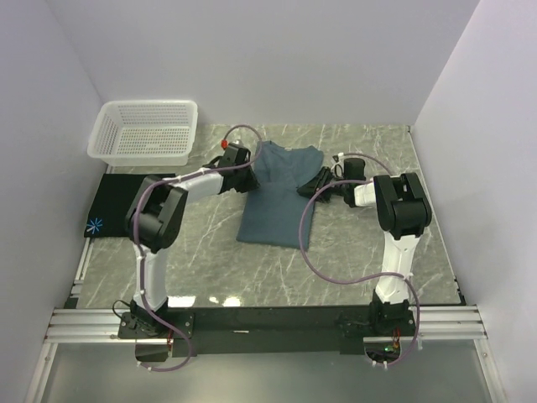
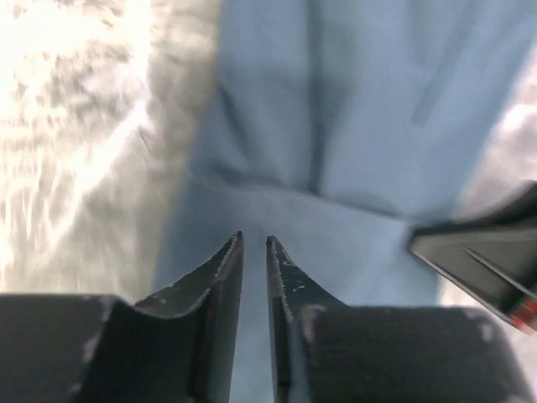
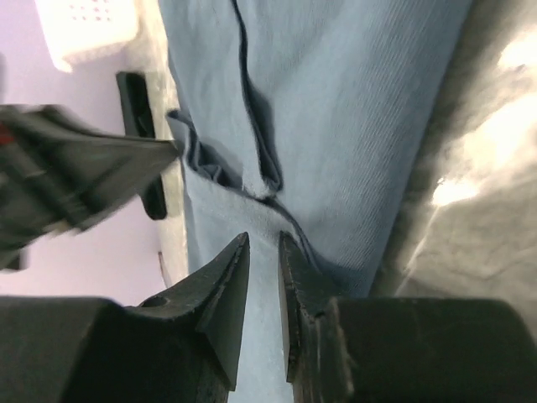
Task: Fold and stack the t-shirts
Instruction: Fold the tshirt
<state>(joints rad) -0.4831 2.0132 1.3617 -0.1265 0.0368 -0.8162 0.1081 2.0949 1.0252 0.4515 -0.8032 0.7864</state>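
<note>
Left gripper (image 2: 254,242) and right gripper (image 3: 264,238) sit at opposite sides of the slate-blue t-shirt (image 1: 275,206), jaws nearly together. Neither pinches cloth.

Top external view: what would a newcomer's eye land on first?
The slate-blue t-shirt spread mid-table, with the left gripper and right gripper on either side of its middle, jaws nearly shut. Next, the white basket at the far left and the black t-shirt lying flat just in front of it.
</note>
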